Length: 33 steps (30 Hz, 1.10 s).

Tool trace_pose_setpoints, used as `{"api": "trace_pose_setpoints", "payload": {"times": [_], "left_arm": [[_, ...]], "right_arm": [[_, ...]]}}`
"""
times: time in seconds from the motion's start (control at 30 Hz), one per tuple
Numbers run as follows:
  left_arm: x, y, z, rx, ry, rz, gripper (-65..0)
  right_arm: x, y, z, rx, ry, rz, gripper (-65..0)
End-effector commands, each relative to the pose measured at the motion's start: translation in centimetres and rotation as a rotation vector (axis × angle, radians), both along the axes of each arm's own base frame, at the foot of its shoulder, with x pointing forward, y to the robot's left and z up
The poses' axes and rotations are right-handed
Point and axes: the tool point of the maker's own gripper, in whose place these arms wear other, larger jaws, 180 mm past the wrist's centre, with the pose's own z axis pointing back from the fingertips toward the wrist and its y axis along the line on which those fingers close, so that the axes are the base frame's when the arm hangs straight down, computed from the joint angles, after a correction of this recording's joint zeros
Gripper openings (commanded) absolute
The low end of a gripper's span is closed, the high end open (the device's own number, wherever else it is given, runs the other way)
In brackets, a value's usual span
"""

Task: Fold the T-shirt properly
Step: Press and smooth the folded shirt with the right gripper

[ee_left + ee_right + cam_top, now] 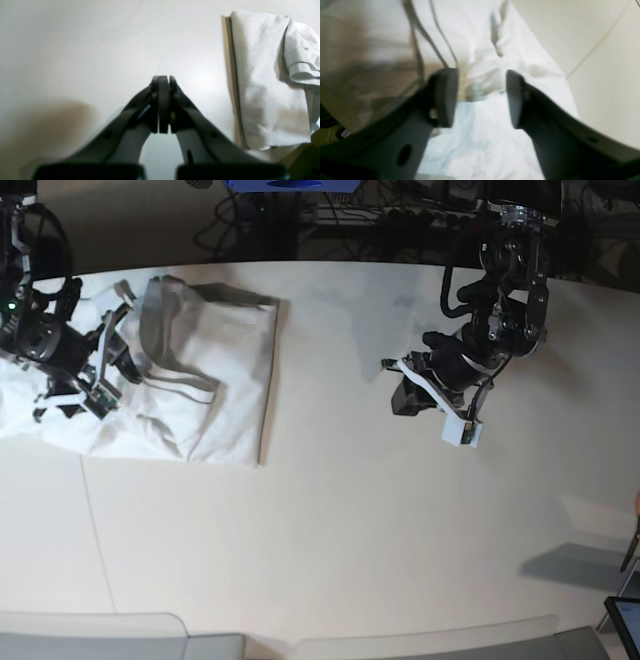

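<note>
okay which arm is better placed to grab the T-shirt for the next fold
Right. Its open claw hangs directly over the T-shirt. The left claw is shut over bare table, well off the shirt.

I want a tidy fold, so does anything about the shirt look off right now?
Yes. The T-shirt lies bunched at the table's far left instead of flat: a flap is folded over, a sleeve is crumpled on top and the layers are wrinkled. The right gripper is over it with jaws open.

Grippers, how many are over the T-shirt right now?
1. The right gripper hangs open over the T-shirt; the left gripper, shut, is over bare table.
</note>
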Motion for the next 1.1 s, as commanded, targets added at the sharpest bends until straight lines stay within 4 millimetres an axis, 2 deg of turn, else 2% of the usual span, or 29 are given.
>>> {"api": "trace_pose_setpoints", "payload": {"times": [0.0, 0.23, 0.4, 0.47, 0.7, 0.83, 1.07], "left_arm": [[0.7, 0.0, 0.9, -0.010, -0.041, 0.001, -65.0], [0.6, 0.9, -1.1, -0.002, 0.018, 0.026, -65.0], [0.3, 1.1, -1.8, 0.000, 0.039, 0.032, -65.0], [0.2, 1.1, -1.7, -0.001, 0.037, 0.031, -65.0], [0.2, 1.0, -1.8, -0.001, 0.037, 0.028, -65.0], [0.2, 1.0, -1.8, -0.001, 0.037, 0.028, -65.0], [0.4, 1.1, -1.6, 0.000, 0.031, 0.030, -65.0]], "right_arm": [[0.3, 0.8, 0.7, 0.024, -0.024, 0.027, -26.4], [-1.2, 4.4, -0.7, 0.088, 0.027, 0.087, -25.0], [-1.2, 6.4, -0.7, 0.161, 0.026, 0.069, -25.0], [-0.5, 6.7, -0.3, 0.173, 0.007, 0.065, -25.0], [0.8, 5.6, -1.0, 0.164, 0.014, 0.033, -25.1], [0.8, 5.1, -1.1, 0.138, 0.013, 0.037, -25.1], [1.2, 3.4, -3.4, -0.018, 0.007, -0.004, -25.1]]}}
